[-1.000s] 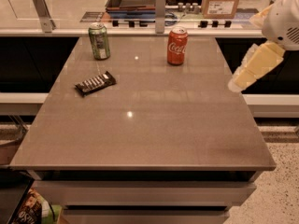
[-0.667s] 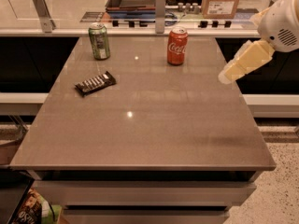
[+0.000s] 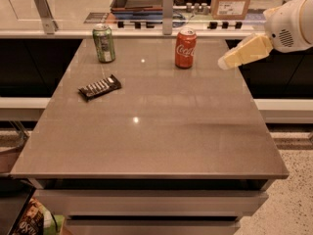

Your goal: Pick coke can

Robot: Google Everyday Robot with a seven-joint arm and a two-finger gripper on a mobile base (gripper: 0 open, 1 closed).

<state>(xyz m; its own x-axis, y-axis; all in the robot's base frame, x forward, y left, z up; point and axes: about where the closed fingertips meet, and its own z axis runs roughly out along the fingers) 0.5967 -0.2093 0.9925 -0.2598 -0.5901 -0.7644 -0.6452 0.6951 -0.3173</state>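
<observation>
The coke can (image 3: 185, 48) is red with white script and a silver top. It stands upright at the far middle of the grey table (image 3: 146, 131). My gripper (image 3: 226, 62) reaches in from the right edge of the view on a white arm. It hovers above the table's right side, level with the can and a short way to its right. It does not touch the can.
A green can (image 3: 103, 43) stands at the far left of the table. A flat dark candy bar wrapper (image 3: 100, 87) lies left of centre. Behind the table runs a counter with a metal post (image 3: 167, 11), a tray and a cardboard box (image 3: 233, 1).
My gripper has moved left and farther back, from beyond the table's right edge to a spot closer to the coke can. The cans and wrapper have not moved.
</observation>
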